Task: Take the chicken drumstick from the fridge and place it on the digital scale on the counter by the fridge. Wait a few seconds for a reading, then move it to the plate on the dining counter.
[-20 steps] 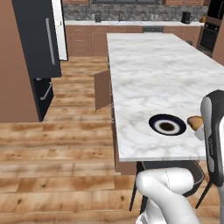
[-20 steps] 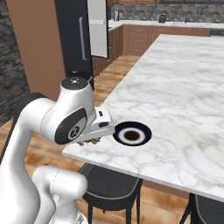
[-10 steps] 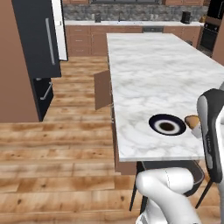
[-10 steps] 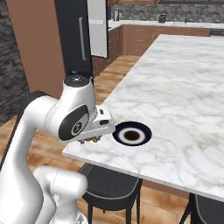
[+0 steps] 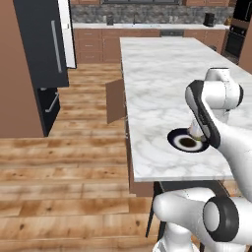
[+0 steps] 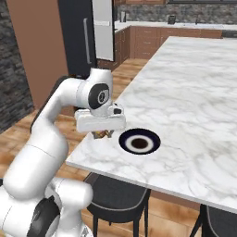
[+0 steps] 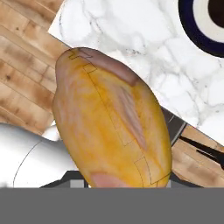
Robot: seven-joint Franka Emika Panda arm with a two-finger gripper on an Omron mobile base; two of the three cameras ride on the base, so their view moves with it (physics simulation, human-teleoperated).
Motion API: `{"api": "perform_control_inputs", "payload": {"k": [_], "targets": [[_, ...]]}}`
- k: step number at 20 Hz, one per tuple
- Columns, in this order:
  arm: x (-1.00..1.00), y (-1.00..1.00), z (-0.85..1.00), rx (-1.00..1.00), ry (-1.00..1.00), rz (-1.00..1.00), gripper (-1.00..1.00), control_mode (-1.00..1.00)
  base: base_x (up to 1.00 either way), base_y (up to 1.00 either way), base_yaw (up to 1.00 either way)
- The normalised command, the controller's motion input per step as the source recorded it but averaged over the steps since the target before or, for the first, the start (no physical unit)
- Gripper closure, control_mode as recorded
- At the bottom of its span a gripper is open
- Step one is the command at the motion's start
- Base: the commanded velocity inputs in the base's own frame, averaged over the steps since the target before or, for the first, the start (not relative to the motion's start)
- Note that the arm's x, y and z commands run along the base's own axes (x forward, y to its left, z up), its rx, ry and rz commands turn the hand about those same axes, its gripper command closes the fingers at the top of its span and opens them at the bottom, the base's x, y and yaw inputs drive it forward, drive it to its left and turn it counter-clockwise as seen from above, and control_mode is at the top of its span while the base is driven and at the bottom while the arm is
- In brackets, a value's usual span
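The gripper is clamped on the one chicken drumstick, carried just over the near corner of the dining counter, beside but not yet above the single plate. To finish well, I judge it should travel sideways until the meat hangs over the plate's dark middle, lower gently, then release. Farther off stands one fridge.

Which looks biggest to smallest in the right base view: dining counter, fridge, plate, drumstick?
1. dining counter
2. fridge, far from the camera, so its look is smaller than its real size
3. plate
4. chicken drumstick, mostly hidden under the gripper
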Motion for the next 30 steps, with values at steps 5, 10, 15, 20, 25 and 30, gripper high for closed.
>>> {"api": "perform_control_inputs", "payload": {"k": [5, 10, 15, 20, 25, 30], "targets": [[0.84, -0.24, -1.0, 0.02, -0.02, -0.08, 1.0, -1.0, 0.0, 0.0, 0.0], [0.3, -0.44, -0.65, 0.15, -0.27, -0.24, 1.0, -1.0, 0.0, 0.0, 0.0], [0.48, -0.2, -0.07, 0.03, -0.16, -0.31, 1.0, -1.0, 0.0, 0.0, 0.0], [1.0, 0.0, -0.25, -0.11, -0.02, -0.41, 1.0, -1.0, 0.0, 0.0, 0.0], [0.99, -0.08, -0.35, -0.13, 0.04, -0.46, 1.0, -1.0, 0.0, 0.0, 0.0], [0.28, -0.47, -0.29, 0.04, 0.14, -0.18, 1.0, -1.0, 0.0, 0.0, 0.0]]}}
